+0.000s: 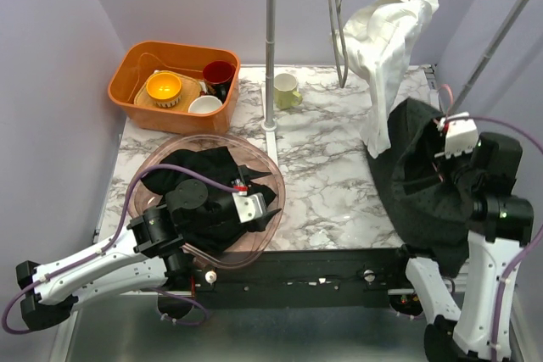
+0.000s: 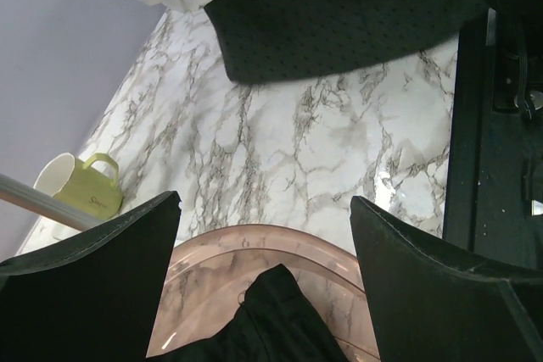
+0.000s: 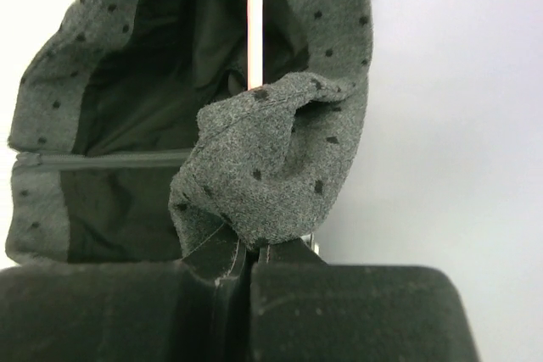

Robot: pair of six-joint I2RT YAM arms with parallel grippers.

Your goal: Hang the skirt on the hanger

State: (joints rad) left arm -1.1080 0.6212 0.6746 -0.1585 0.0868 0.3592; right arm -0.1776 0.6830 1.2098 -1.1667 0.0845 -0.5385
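Note:
The skirt (image 1: 416, 184) is dark grey with black dots and hangs bunched at the table's right edge. My right gripper (image 1: 441, 154) is shut on a fold of its fabric (image 3: 271, 150), and in the right wrist view its fingers (image 3: 250, 252) are pressed together on the cloth. The skirt's hem also shows in the left wrist view (image 2: 339, 14). An empty wire hanger (image 1: 338, 36) hangs on the rail, left of the skirt. My left gripper (image 1: 270, 201) is open and empty (image 2: 265, 201) over the rim of a pink bowl (image 1: 273, 167).
The pink bowl (image 2: 254, 239) holds black clothes (image 1: 204, 171). A white garment (image 1: 382, 48) hangs on a second hanger beside the empty one. The rack's pole (image 1: 270, 48) stands mid-table with a yellow-green mug (image 1: 286, 91) beside it. An orange bin (image 1: 127, 82) of dishes sits back left.

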